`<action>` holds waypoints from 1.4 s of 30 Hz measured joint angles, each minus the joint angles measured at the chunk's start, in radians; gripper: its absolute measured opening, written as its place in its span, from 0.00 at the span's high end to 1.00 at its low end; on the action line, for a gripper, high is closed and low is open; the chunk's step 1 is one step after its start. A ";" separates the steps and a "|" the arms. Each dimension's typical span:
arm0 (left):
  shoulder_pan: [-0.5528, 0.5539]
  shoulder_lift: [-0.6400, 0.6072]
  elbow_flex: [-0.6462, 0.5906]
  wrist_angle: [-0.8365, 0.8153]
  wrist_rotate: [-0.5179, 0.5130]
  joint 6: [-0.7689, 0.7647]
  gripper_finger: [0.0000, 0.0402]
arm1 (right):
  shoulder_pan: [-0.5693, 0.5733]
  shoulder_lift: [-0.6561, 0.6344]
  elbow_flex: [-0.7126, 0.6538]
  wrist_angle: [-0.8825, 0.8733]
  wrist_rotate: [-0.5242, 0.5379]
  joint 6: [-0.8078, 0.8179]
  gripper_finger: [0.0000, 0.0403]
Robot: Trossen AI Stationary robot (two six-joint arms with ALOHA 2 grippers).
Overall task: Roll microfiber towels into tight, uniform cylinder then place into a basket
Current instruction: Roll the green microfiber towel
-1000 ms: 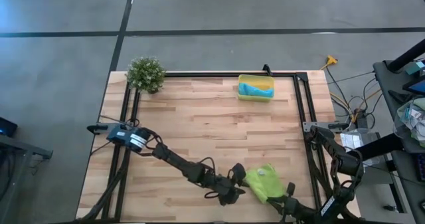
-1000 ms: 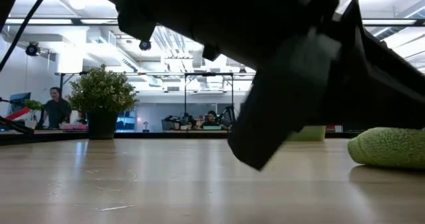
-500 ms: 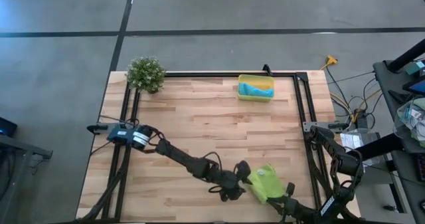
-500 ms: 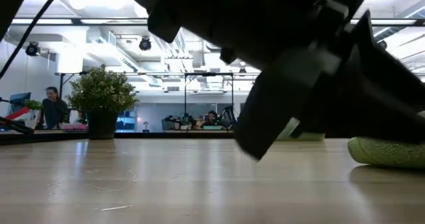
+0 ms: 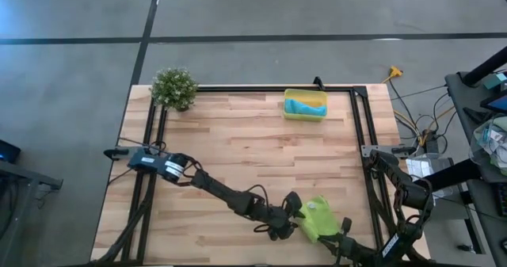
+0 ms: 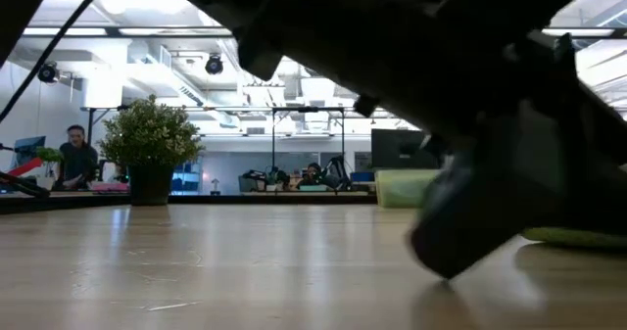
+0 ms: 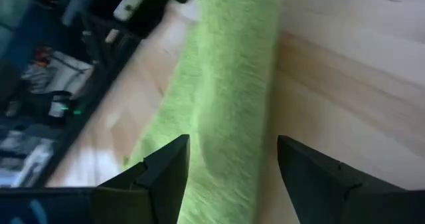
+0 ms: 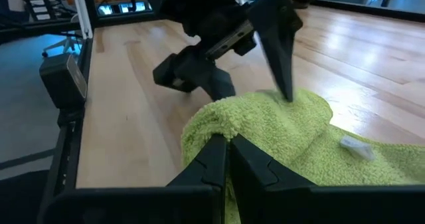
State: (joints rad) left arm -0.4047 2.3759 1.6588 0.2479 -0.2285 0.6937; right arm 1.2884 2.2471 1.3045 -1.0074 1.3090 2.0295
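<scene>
The lime-green towel, partly rolled and with a small white tag, lies on the table near its near edge. My left gripper is open at the towel's left end and straddles the roll. My right gripper comes from the near right and is shut on the towel's rolled edge. The turquoise towel lies in the yellow basket at the far edge. My left gripper comes at the towel from the table's left, slanting down. One open fingertip rests on top of the roll; the other finger stands over bare wood beside it. My right gripper pinches the towel's thick rolled fold between its two nearly closed fingers, coming low from the near right. The towel lies on the table.
A small potted plant stands at the far left corner. A black frame runs along the table's left, far and right sides. Bare wood lies between the basket and the green towel.
My left gripper has gone toward the table's right edge, up to the green towel's left end, and now covers more of the towel in the low view. My right gripper has kept its hold.
</scene>
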 joint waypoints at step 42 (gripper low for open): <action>-0.010 0.047 0.081 -0.098 -0.040 -0.165 0.99 | -0.001 0.001 0.016 -0.008 -0.040 -0.226 0.98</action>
State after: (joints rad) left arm -0.4151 2.4226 1.7400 0.1500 -0.2689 0.5283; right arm 1.2873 2.2482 1.3201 -1.0152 1.2693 1.8035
